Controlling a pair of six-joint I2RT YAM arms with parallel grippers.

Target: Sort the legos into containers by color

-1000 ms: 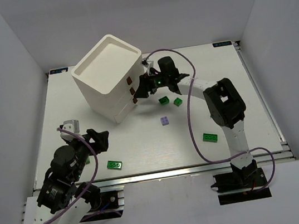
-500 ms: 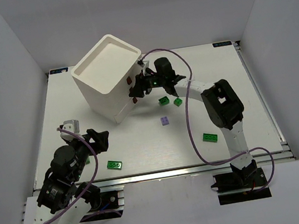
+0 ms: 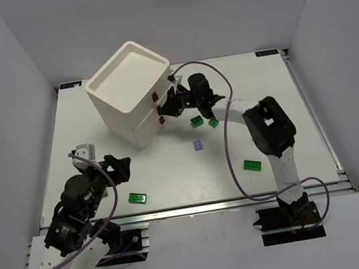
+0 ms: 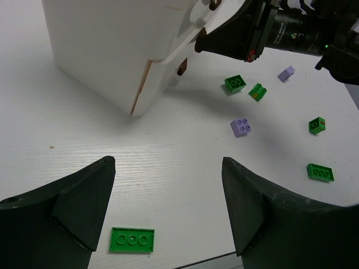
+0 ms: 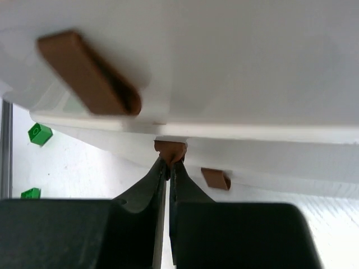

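Now the table (image 3: 299,123) carries the white cabinet (image 3: 125,88) at its far left, in the same spot as a second ago. Its drawers (image 4: 160,75) then sat almost flush; the middle one sticks out slightly now, with only a slight ledge showing in the left wrist view. The right arm reaches across from the right side, and the right gripper (image 3: 165,108) is up against the cabinet front. In its wrist view the fingers are closed to a thin slit and pinch the middle handle (image 5: 170,150) at their very tips. The top handle (image 5: 87,73) lies up and to the left of them and the bottom handle (image 5: 216,178) down and to the right, both untouched. The left gripper (image 4: 168,162) hangs over the near left of the table, where it was a second ago, with its fingers spread wide and nothing between them. The legos (image 3: 196,121) lie loose on the table where they lay before. Two green ones are just right of the cabinet under the right arm, with a purple brick (image 3: 198,145) a little nearer. A green brick (image 3: 252,165) is toward the near right, and a flat green brick (image 3: 137,197) is by the near edge, close to the left gripper.
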